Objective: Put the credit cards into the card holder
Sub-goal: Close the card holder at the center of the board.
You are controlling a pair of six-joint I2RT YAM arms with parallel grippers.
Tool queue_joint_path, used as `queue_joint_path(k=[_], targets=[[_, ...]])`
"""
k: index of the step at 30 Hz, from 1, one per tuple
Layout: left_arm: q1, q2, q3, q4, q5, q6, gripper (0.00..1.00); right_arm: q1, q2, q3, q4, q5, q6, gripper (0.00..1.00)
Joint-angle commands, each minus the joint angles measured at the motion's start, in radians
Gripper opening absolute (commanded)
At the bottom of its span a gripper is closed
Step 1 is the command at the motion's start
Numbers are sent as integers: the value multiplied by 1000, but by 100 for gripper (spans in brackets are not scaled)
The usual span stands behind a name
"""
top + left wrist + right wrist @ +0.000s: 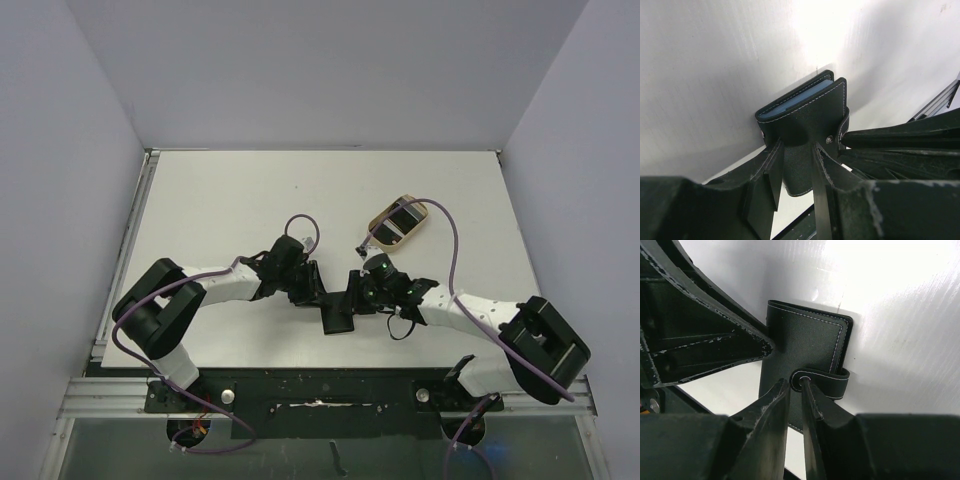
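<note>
holding the card holder [805, 110] over mid-worktop [250, 200]: left claw [796, 147] clamped on its folded body, right claw [796, 388] pinching the floppy snap strap [827, 382]; likely light and pliant, best gripped by its covers.

a white counter [250, 200] fills the middle, boxed in by plain pale grey walls [320, 60] at the back and on both sides. a silver metal rail [100, 400] runs along its near edge. light throws a bright glare [825, 25] on the surface, with soft shadows beside it.
</note>
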State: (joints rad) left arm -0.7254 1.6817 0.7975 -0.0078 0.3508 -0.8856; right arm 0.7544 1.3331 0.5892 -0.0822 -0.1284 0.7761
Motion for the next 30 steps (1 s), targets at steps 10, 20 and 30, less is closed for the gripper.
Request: queue_joint_path(k=[10, 20, 30], targets=[[-8, 32, -4, -9, -47, 16, 28, 7, 44, 11, 70, -24, 15, 18], [-8, 39, -4, -6, -46, 16, 28, 12, 36, 24, 47, -31, 11, 18], [-8, 36, -8, -3, -43, 13, 28, 16, 84, 34, -12, 3, 13, 12]])
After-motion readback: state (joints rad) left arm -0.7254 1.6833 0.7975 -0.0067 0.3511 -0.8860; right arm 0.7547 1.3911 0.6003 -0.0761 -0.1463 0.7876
